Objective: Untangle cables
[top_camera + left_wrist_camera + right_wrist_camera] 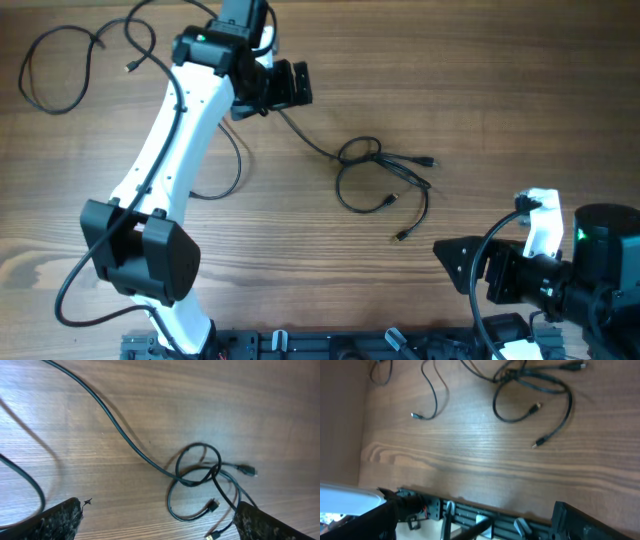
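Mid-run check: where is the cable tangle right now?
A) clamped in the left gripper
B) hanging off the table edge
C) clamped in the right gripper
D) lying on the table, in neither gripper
D: the cable tangle lies on the table, apart from the open left gripper and open right gripper.

Brown wood-grain table [500, 100]

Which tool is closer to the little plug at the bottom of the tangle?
Right. The right tool sits just beside the plug; the left tool is far off, beyond the tangle.
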`<state>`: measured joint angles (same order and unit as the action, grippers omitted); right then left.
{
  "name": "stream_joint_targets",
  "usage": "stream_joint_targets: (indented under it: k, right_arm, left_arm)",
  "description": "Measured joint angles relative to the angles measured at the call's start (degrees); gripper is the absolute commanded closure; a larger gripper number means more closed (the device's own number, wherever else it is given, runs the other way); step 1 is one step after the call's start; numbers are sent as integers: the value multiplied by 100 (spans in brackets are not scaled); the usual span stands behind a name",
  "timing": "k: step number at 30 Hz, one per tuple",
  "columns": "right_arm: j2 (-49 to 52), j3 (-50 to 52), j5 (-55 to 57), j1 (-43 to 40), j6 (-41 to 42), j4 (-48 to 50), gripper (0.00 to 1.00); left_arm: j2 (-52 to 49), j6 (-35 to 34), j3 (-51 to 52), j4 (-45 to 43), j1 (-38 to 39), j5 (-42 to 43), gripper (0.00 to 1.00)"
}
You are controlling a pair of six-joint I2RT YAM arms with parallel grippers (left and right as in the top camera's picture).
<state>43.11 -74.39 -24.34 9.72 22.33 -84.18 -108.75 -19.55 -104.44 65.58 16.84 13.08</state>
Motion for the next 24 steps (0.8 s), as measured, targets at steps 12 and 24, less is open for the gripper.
stream_joint_targets:
  k: [12, 24]
  right_arm:
    - [26, 0, 22, 0, 17, 520, 0]
    - [538, 0, 133, 0, 81, 778, 0]
  left_arm:
    - [0, -208, 1139, -236, 623, -247, 0]
    - [0, -962, 1569, -518, 592, -697, 0]
